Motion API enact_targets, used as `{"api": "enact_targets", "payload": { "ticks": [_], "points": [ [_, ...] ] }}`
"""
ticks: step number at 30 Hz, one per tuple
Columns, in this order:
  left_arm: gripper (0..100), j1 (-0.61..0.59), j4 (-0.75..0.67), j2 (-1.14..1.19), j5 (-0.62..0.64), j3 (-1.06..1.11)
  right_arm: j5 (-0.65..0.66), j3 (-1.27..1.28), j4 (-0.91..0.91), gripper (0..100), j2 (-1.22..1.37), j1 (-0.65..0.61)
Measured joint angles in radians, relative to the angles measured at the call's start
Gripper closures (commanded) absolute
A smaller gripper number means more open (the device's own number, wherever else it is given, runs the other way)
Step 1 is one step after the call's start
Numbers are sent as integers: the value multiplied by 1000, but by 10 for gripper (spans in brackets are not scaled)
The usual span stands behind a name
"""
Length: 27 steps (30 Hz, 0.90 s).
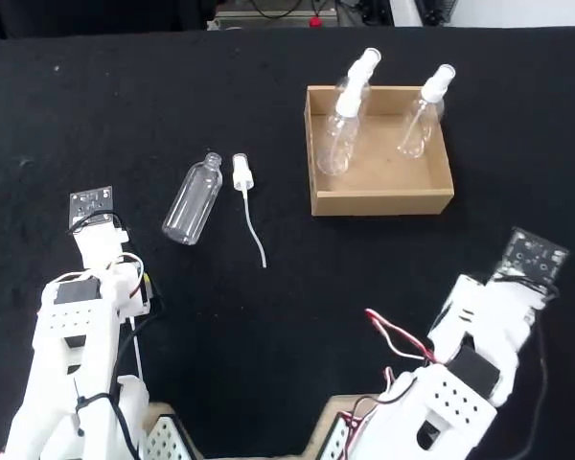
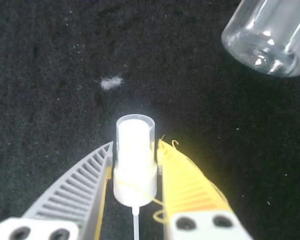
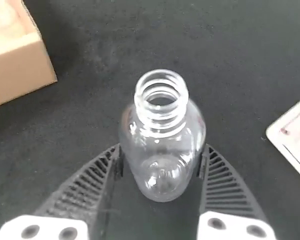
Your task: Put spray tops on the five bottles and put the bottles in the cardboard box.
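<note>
**Top in one pincer, bottle in the other**

A spray top [image 2: 135, 150] is squeezed between the fingers of the left pincer [image 2: 135, 146]. Its round head points away from the wrist, and its thin tube runs back toward the wrist. An open bottle [image 3: 162, 140] is held by its belly in the right pincer [image 3: 161, 149], with the open neck pointing toward that wrist's camera. The two arms are well apart, one at the near left and one at the near right of the worktop [image 1: 172, 86]. The tube will probably have to be turned toward the neck before the two can be joined. A loose bottle [image 1: 194, 199] and a second spray top [image 1: 241, 172] lie side by side, left of the cardboard box [image 1: 379, 203]. Three capped bottles [image 1: 417, 125] rest in the box.
</note>
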Motion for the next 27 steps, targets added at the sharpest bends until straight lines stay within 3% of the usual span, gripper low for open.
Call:
{"api": "enact_targets", "payload": {
  "ticks": [5,18,27],
  "points": [
    [920,0,0,0,0,0,-2,0,0,660,0,11],
    [920,0,0,0,0,0,-2,0,-3,658,0,11],
    [920,0,0,0,0,0,-2,68,-146,659,0,11]
  ]
}}
